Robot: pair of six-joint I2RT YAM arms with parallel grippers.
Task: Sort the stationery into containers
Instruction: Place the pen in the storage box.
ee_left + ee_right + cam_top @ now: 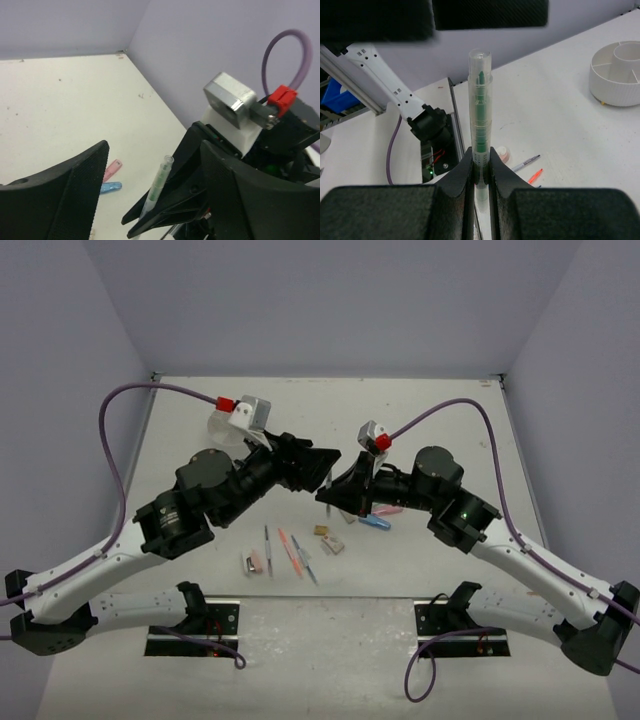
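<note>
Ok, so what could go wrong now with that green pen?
The right tool pinches the green pen near its lower end, so the tall pen could tilt or slip. The open left tool sits close to it and could knock it. The white dish lies beyond the left arm, so carrying it there risks a collision.

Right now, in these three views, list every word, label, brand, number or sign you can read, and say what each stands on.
None can be read.
The clear-capped green pen, upright in the jaws of the right gripper, carries a pale band with tiny dark marks just above them: too blurred to read.
The round white divided dish shows no lettering.
</note>
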